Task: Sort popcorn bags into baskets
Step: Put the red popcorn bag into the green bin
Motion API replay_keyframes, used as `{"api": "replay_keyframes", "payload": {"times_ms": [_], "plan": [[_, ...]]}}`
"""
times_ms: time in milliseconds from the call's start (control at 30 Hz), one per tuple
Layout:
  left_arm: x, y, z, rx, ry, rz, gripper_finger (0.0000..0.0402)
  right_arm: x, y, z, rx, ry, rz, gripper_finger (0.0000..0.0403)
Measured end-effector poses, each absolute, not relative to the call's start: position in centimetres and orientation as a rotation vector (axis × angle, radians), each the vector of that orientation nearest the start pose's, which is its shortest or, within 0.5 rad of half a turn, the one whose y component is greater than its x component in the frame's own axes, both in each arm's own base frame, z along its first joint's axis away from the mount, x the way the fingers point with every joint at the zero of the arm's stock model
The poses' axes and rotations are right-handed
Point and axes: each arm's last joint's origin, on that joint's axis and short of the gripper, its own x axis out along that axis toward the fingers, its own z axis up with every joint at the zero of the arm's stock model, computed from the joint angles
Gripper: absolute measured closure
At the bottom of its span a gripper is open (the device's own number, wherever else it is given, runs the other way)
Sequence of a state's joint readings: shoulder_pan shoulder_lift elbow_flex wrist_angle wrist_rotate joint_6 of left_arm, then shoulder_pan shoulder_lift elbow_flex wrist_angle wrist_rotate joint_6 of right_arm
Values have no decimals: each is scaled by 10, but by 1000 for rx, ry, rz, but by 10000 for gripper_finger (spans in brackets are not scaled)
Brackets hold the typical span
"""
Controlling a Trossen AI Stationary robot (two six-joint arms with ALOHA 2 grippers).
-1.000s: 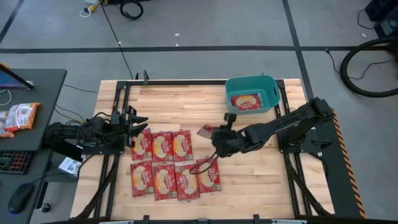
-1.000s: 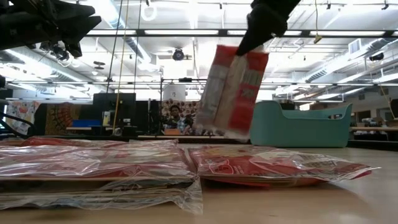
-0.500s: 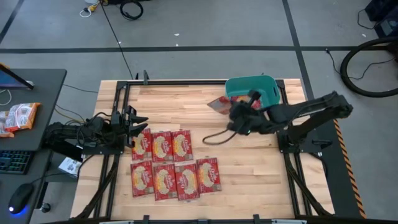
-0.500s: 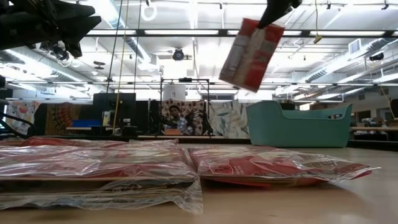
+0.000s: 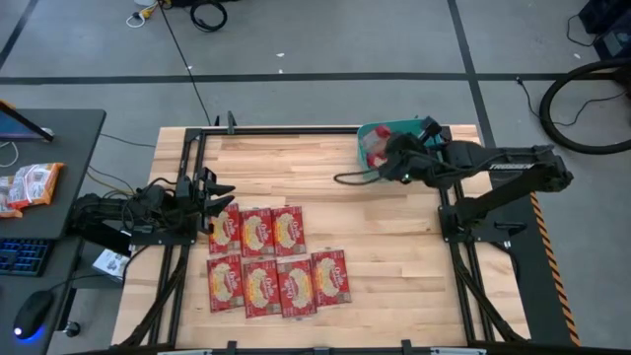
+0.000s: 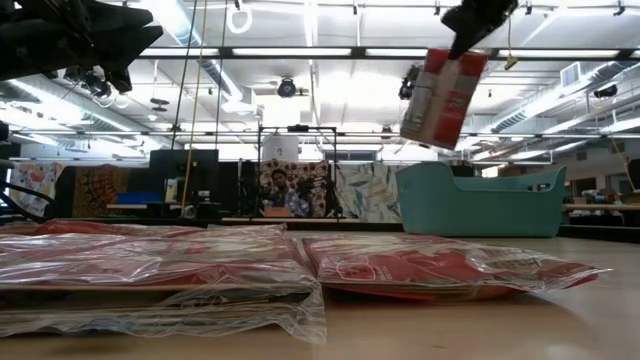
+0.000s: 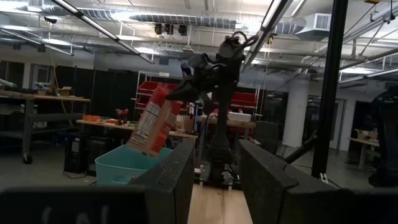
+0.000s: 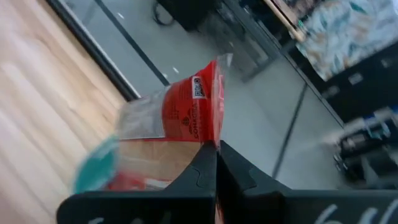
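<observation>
My right gripper (image 5: pixel 391 158) is shut on one red popcorn bag (image 5: pixel 374 147), which hangs above the teal basket (image 5: pixel 429 133) at the table's far right; the low view shows the bag (image 6: pixel 443 97) higher than the basket's rim (image 6: pixel 480 172). Several more popcorn bags (image 5: pixel 274 258) lie flat in two rows on the table's near left half. My left gripper (image 5: pixel 221 193) waits open at the left end of those rows, touching nothing. Another red popcorn bag inside the basket is partly hidden by the arm and the held bag. My right gripper pinches the popcorn bag between its two fingers at the bag's upper edge (image 8: pixel 211 138), coming from above. The bag is lifted clear and hangs tilted below the fingers (image 6: pixel 468 30), its lower end over the basket.
An orange-and-white snack bag (image 5: pixel 30 185) lies on the dark desk left of the table, with a keyboard and mouse. Black frame rails (image 5: pixel 193 158) run along the table's left, far and right sides. Bare wood (image 5: pixel 296 168) lies between the bag rows and the basket.
My right gripper has carried the bag up and toward the table's far right, from beside the rows of bags to above the basket, staying shut on it. The bag has swung from nearly upright to tilted and hangs higher than before.
</observation>
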State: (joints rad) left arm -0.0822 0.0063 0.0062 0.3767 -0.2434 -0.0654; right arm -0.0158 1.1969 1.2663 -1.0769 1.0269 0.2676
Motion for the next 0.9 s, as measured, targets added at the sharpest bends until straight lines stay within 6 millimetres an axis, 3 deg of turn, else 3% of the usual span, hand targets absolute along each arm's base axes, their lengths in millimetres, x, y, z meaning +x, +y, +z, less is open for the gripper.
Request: {"api": "replay_keyframes", "payload": {"times_ms": [367,667,900], "plan": [[90,0,200,-126,-377,147,276,177,-65,345,-109,1000,-1223,398],[90,0,200,-126,-378,147,276,165,-88,343,8,1086,-1265,398],[90,0,200,-126,-377,147,276,161,-104,311,65,1187,-1261,398]]}}
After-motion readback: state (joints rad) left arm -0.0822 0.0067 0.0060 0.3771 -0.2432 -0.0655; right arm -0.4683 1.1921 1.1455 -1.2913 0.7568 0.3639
